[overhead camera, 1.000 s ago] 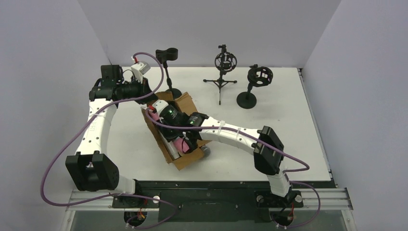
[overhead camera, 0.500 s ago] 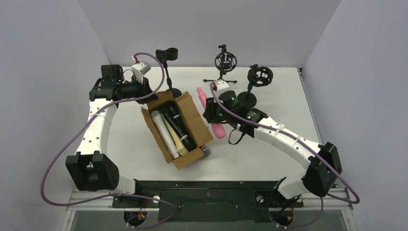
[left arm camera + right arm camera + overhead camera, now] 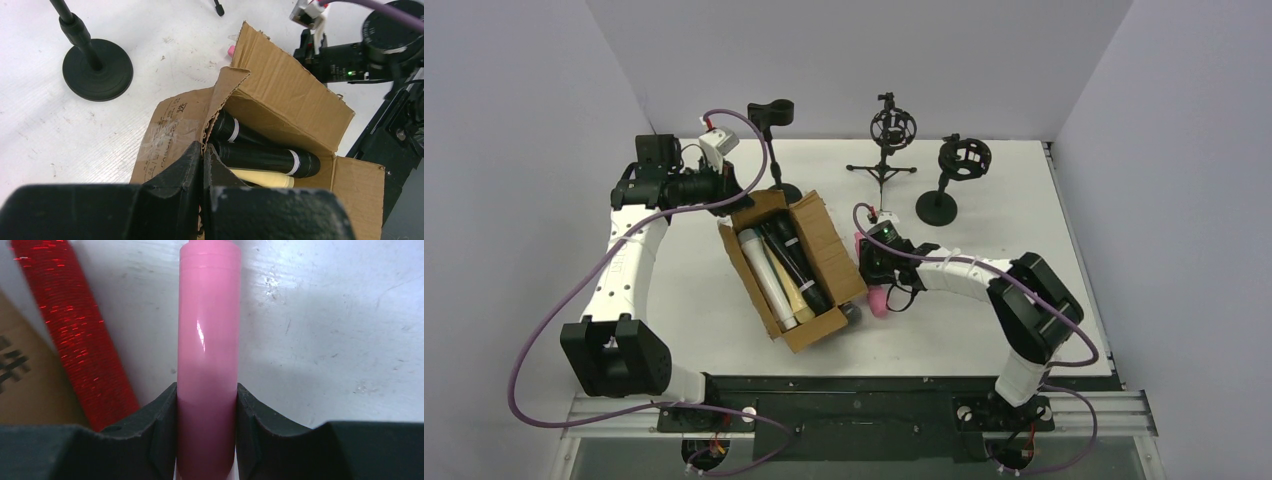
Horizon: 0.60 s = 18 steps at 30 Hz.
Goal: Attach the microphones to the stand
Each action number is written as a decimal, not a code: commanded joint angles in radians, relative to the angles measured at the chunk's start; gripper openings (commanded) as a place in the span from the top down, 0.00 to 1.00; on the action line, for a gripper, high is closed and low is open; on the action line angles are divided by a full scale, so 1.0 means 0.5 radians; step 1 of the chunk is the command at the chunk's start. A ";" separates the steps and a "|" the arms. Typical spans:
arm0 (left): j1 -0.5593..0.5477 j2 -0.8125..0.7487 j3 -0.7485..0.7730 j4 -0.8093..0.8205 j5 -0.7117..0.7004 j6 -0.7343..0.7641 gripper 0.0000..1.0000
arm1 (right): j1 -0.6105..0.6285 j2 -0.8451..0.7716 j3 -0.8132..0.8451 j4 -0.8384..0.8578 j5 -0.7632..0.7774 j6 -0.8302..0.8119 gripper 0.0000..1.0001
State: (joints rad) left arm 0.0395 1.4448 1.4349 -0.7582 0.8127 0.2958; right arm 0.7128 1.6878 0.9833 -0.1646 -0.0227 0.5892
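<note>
Holds the pink microphone [image 3: 207,355] clear of the cardboard box [image 3: 824,245], after reaching inside that box a second ago; sits lower and nearer the box's right wall than half a second ago, when carried up toward the far stands; pinches the pink barrel squarely between the jaws of the right gripper [image 3: 206,402], rounded head toward the near edge in the top view; hangs close over the table [image 3: 340,315], touching or not, impossible to tell. Just left of it, a red glitter microphone [image 3: 75,330] beside the cardboard.

No change on the other side; left gripper [image 3: 202,165] pressed together on the box's torn flap, steadying it as before; inside, two black microphones [image 3: 260,157], a cream-yellow microphone [image 3: 262,179] and a white microphone [image 3: 762,272].

By the look of it: one microphone taken, none mounted yet; probably a pause to settle or line up the grip before the carry. Three holders empty at the back: clip stand [image 3: 771,112], tripod shock mount [image 3: 892,128], round-base shock mount [image 3: 964,156].

White, scuffed tabletop; plain pale walls [image 3: 514,100] on three sides; purple cables [image 3: 554,310] looping off both arms.
</note>
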 commanded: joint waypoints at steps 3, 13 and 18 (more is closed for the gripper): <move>-0.019 -0.047 0.056 0.168 0.142 -0.023 1.00 | -0.013 0.223 0.120 0.206 0.161 0.237 0.87; -0.027 -0.070 0.025 0.172 0.155 -0.007 1.00 | -0.066 0.105 0.076 0.173 0.095 0.241 0.48; -0.027 -0.063 0.035 0.180 0.156 -0.029 1.00 | -0.112 -0.227 0.088 0.080 0.162 0.149 0.50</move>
State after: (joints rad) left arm 0.0330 1.4448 1.4345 -0.7528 0.8249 0.2955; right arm 0.6746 1.7496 1.0149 -0.1162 0.0170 0.7002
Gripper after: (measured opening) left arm 0.007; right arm 0.521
